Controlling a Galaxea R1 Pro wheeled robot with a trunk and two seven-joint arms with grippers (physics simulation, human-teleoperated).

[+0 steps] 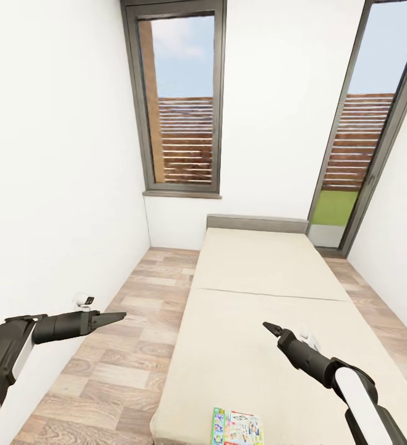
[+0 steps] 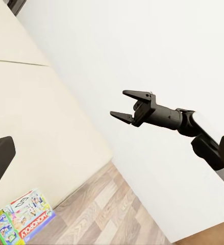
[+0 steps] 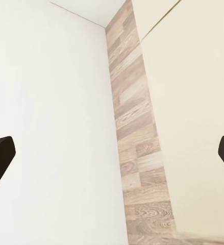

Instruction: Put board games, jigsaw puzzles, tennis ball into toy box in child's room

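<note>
Facing the bed [image 1: 265, 321], both arms raised clear.
2 board games [image 1: 237, 428] lie at its near edge; right gripper [image 2: 126, 106] fingers spread, left gripper [image 1: 115, 317] open.

board games [image 1: 237, 428] flat, apparently side-by-side, bed [image 1: 259, 321] edge

Bare mattress of the bed [image 1: 259, 321] lies unobstructed beyond the board games [image 1: 237, 428].

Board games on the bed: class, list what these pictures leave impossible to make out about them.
- Board games, head view: cut off by the bottom edge, so their full extent is unseen.
- Left wrist view: the green box runs off the bottom edge; its title is too small to read.
- Whether the two boxes overlap or merely touch: unclear.
</note>
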